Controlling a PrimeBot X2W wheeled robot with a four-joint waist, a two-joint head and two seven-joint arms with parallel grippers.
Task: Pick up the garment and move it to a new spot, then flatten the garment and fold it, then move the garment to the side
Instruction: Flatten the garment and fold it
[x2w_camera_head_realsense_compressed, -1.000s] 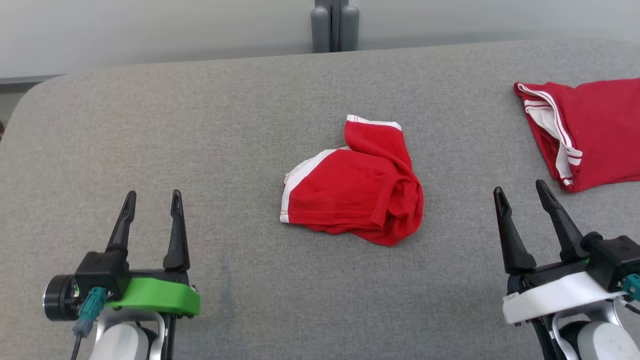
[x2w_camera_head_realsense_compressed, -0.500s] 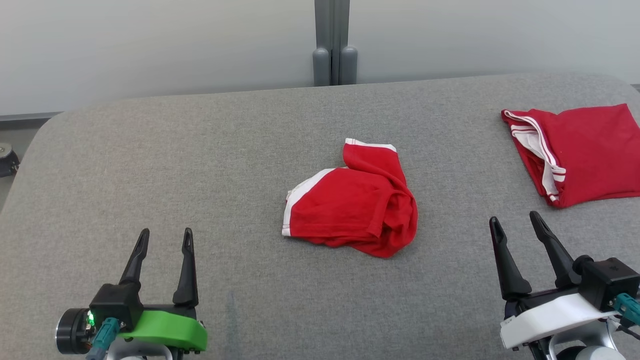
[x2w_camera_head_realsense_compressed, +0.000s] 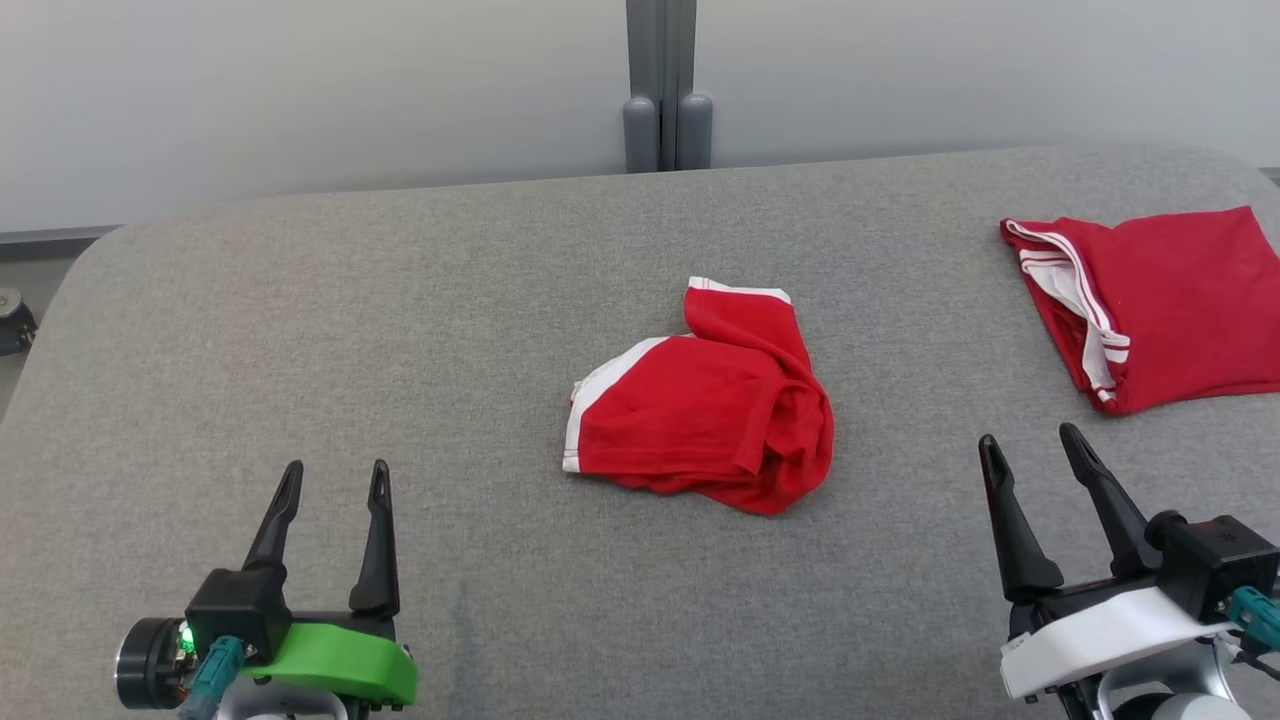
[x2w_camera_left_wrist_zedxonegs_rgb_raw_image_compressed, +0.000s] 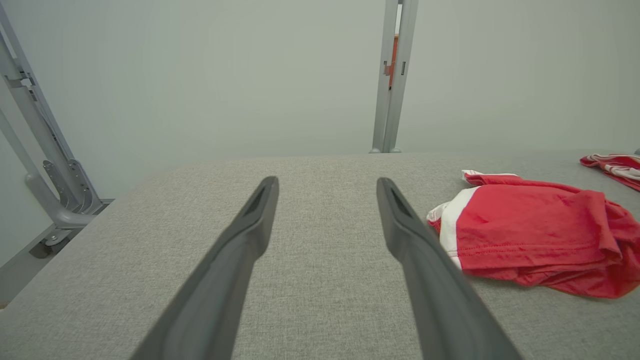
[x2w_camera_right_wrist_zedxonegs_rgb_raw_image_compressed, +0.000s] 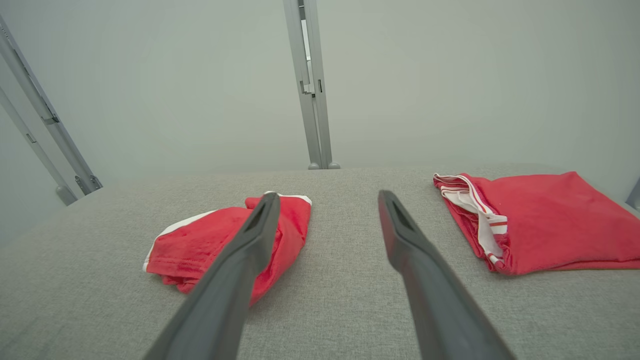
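Observation:
A crumpled red garment (x2w_camera_head_realsense_compressed: 705, 405) with white trim lies bunched in the middle of the grey padded table (x2w_camera_head_realsense_compressed: 400, 300). It appears at the right of the left wrist view, garment (x2w_camera_left_wrist_zedxonegs_rgb_raw_image_compressed: 535, 232), and behind my right gripper's left finger in the right wrist view, garment (x2w_camera_right_wrist_zedxonegs_rgb_raw_image_compressed: 200, 245). My left gripper (x2w_camera_head_realsense_compressed: 335, 472) hovers open near the front left, well left of the garment, nothing between its fingers. My right gripper (x2w_camera_head_realsense_compressed: 1030, 440) is open at the front right, apart from the garment. In their wrist views the left gripper (x2w_camera_left_wrist_zedxonegs_rgb_raw_image_compressed: 325, 181) and right gripper (x2w_camera_right_wrist_zedxonegs_rgb_raw_image_compressed: 325, 196) hold nothing.
A second red garment (x2w_camera_head_realsense_compressed: 1160, 300) with white stripes lies folded at the table's far right, seen as folded garment (x2w_camera_right_wrist_zedxonegs_rgb_raw_image_compressed: 535, 220) and at the edge as folded garment (x2w_camera_left_wrist_zedxonegs_rgb_raw_image_compressed: 615, 167). A grey post (x2w_camera_head_realsense_compressed: 660, 85) and pale wall stand behind the table.
The head camera tilted up between one second ago and half a second ago, shifting the whole picture down. Since then nothing has visibly moved; both grippers stay open.

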